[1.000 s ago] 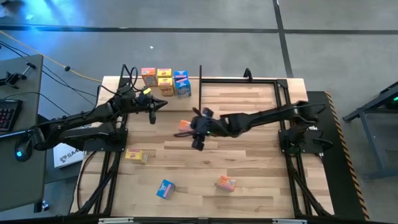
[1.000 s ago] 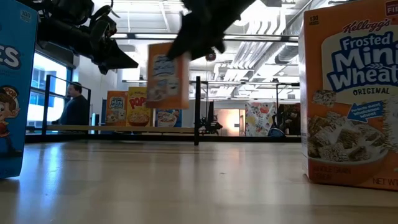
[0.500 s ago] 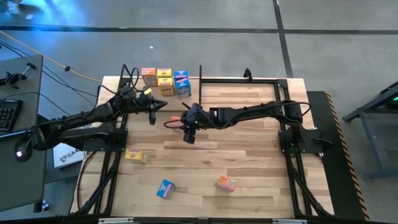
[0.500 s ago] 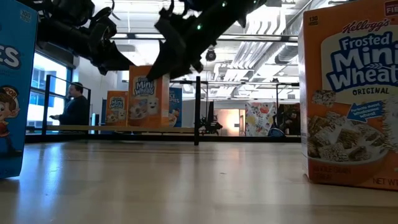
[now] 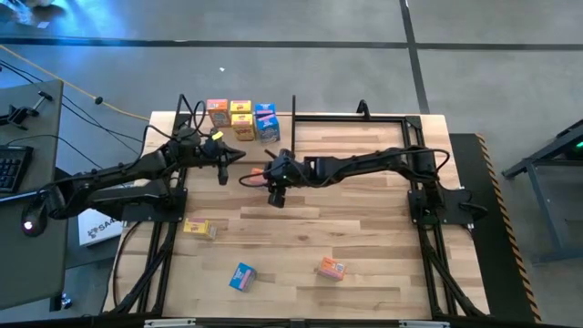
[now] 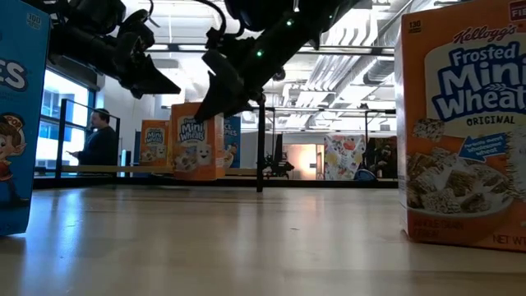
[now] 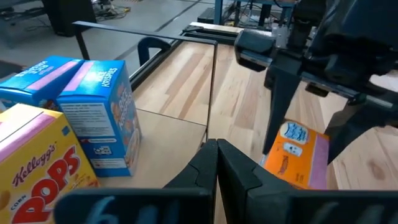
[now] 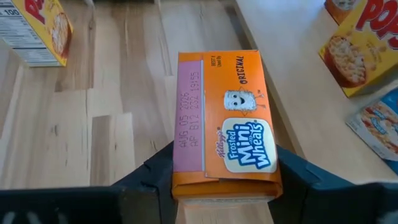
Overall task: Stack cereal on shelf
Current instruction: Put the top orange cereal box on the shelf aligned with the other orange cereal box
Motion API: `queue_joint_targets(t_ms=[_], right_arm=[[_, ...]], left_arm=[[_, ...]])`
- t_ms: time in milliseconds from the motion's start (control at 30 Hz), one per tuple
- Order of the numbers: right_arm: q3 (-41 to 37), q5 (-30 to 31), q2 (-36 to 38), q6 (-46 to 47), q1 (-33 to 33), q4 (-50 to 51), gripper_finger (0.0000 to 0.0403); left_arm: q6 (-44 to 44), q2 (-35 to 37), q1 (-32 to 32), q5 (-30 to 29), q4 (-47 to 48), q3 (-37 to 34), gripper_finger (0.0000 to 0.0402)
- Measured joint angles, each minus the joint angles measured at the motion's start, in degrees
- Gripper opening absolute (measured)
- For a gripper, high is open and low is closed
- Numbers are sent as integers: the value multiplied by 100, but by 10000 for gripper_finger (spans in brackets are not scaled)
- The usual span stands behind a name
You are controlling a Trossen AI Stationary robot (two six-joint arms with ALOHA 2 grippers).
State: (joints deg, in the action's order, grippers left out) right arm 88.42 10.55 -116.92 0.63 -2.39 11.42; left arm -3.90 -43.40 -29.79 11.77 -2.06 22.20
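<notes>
Orange card fills the gap between my right pincer's [image 8: 225, 186] fingers: I hold a Frosted Mini Wheats box [image 8: 224, 130] by its short end, clamped from both sides, above the butcher-block tabletop [image 5: 364, 228] near the middle of its far half. In the low view the held box [image 6: 197, 141] hangs upright just over the wood, with the black upright post [image 6: 261, 146] of the shelf beside it. My left pincer [image 5: 239, 153] hovers nearby, its fingers [image 7: 217, 168] pressed together on nothing, pointing toward the carried box [image 7: 297, 154].

Open room lies mostly on the near half of the table. Three loose boxes sit there, well apart from each other: a yellow box [image 5: 200, 228] standing upright at the left, a blue box [image 5: 241, 276] near the front edge, and an orange box [image 5: 332, 269] to its right. The black tube frame [image 5: 351, 117] borders the far right portion, with bare wood inside it.

At the far left corner, on the pale base board, stand the placed cereals: an orange-pink box [image 5: 217, 111], two yellow Corn Pops boxes [image 5: 241, 118] and two blue boxes [image 5: 266, 121], close together. My left wrist view shows a blue box [image 7: 93, 112] touching a Pops box [image 7: 37, 162].

Beyond the table a person [image 6: 99, 140] stands by a bright window, under ceiling pipes and lights.
</notes>
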Motion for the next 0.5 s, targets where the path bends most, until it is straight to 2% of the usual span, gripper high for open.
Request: queue_joint_targets(t_ms=[300,500], right_arm=[[0,-2,-129,8,0,-125,239],[-4,68,-10,-189,21,-93,254]], left_arm=[[-85,-20,181,2,7,0,0],[-124,-20,292,-24,-226,-2,0]])
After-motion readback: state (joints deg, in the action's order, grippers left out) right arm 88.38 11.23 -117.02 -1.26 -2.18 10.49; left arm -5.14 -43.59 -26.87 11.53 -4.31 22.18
